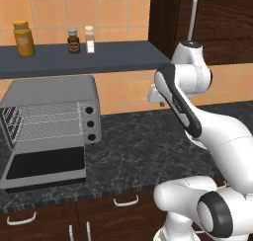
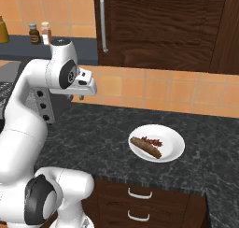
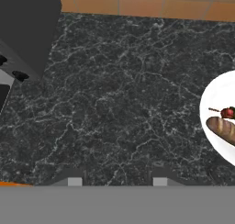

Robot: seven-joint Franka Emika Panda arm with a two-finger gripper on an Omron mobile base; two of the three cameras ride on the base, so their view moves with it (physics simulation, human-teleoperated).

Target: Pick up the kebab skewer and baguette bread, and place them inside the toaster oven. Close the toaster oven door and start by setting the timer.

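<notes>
The white arm rises from its base at the counter's front edge, bends at a dark elbow joint and carries its hand forward and level above the black marble counter (image 1: 148,136), with the wrist turned so the gripper (image 3: 117,181) looks straight down at bare stone. In the hand view the two finger tips (image 3: 75,181) stand apart with open counter between them and nothing held, so the jaws are parted and empty (how wide they could still go I cannot tell). The toaster oven (image 1: 54,106) sits at the left end of the counter, a grey metal box with wire racks visible in its cavity and three black round knobs (image 1: 90,123) in a column on its right side. The toaster oven door (image 1: 47,166) is dropped fully open and lies flat in front of the cavity. Well to the right of the arm, a white plate (image 2: 172,152) rests on the counter and holds the baguette bread (image 2: 145,147), a golden-brown loaf lying at a slant, with the kebab skewer (image 2: 151,141) and its red pieces just beside it, toward the wall. On the dark shelf (image 1: 113,57) above the oven stand three jars, one yellow (image 1: 23,38) and two smaller (image 1: 74,41).
</notes>
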